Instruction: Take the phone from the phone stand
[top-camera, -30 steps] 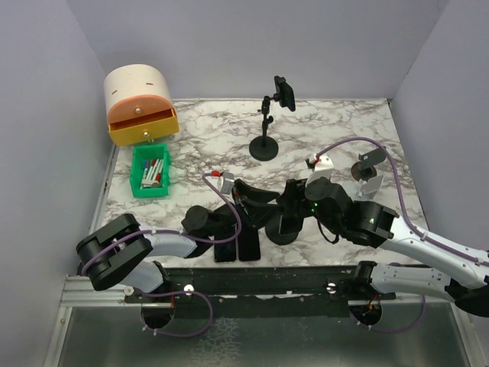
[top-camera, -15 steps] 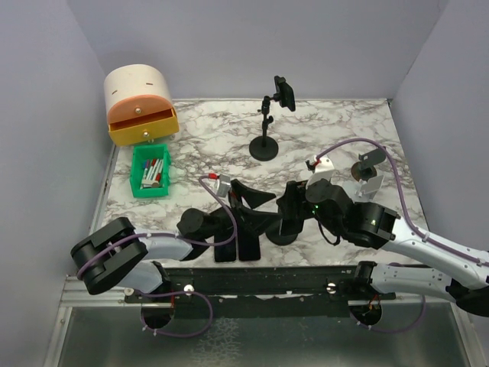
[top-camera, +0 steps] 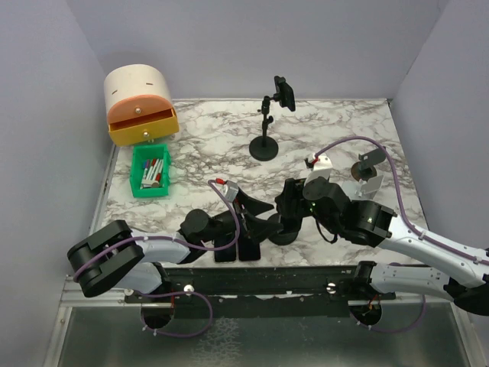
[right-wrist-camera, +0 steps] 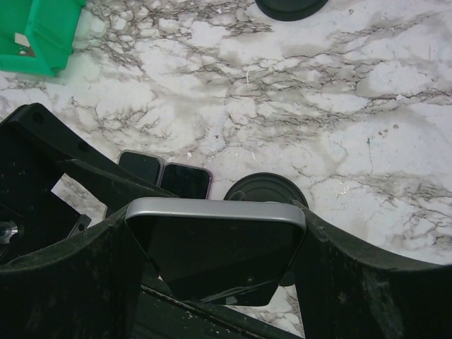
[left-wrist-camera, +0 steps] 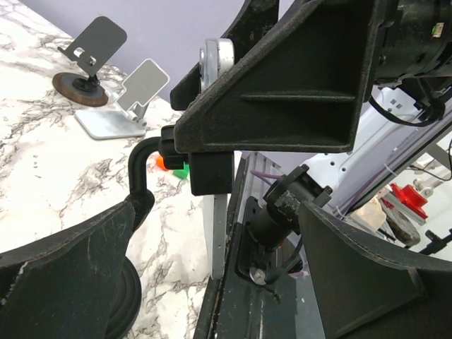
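The phone [right-wrist-camera: 215, 247], dark with a silver rim, stands on edge between the pads of my right gripper [right-wrist-camera: 215, 265], which is shut on it. In the left wrist view the phone's silver edge [left-wrist-camera: 214, 233] still passes through the black clamp [left-wrist-camera: 212, 173] of the phone stand, whose curved neck [left-wrist-camera: 138, 169] runs down to a round base [right-wrist-camera: 267, 189]. From above, the right gripper [top-camera: 289, 200] hangs over that base [top-camera: 281, 234]. My left gripper [top-camera: 256, 214] sits just left of the stand, open wide with nothing held.
Two dark phones [top-camera: 237, 248] lie flat at the near edge under the left arm. A tall clamp stand [top-camera: 265, 145] stands at the back. Two folding stands [top-camera: 368, 172] are at the right. A green bin [top-camera: 150, 171] and a drawer box [top-camera: 140, 103] are at the left.
My left gripper has opened wide and dropped slightly toward the near edge. The right gripper keeps its hold on the phone and has not moved.
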Motion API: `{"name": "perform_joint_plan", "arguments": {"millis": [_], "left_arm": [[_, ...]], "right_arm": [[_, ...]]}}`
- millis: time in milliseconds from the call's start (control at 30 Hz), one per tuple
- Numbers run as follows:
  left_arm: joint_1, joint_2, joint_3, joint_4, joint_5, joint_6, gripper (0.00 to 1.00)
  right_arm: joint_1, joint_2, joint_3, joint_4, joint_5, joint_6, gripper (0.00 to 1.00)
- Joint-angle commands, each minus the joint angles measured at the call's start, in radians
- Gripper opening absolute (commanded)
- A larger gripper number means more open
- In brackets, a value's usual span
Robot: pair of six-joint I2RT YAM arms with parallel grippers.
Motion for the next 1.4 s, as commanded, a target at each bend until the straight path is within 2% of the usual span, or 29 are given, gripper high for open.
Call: {"name": "perform_joint_plan", "arguments": {"millis": [0,367,500,633,867,933,1167,1367], "left_arm": [[-0.005,-0.018,0.029,-0.024,-0.036,0.023,0.98],[-0.003,0.054,0.090,0.013,-0.035,0.021,0.70],[-0.003,0.069,0.098,0.019,-0.022,0.019,0.65],[-0.003,0.068,0.097,0.034,-0.035,0.016,0.55],[-0.003,0.073,0.089,0.075,-0.038,-0.002,0.49],[-0.003,0.079,0.089,0.081,-0.033,-0.004,0.42],[-0.001,0.082,0.059,0.118,-0.039,-0.016,0.00],[0.019,0.105,0.002,0.232,-0.070,-0.076,0.00]], "right_arm": [[0.002,0.003,0.034,0.040,0.003,0.023,0.00],[0.002,-0.002,0.027,0.034,-0.003,0.032,0.00],[0.002,-0.003,0.028,0.034,-0.003,0.035,0.00],[0.002,-0.004,0.028,0.032,-0.005,0.034,0.00],[0.002,-0.011,0.024,0.024,0.002,0.038,0.00],[0.002,-0.011,0.023,0.023,0.002,0.038,0.00],[0.001,-0.019,0.013,0.022,0.010,0.048,0.00],[0.002,-0.037,-0.013,0.036,0.020,0.067,0.00]]}}
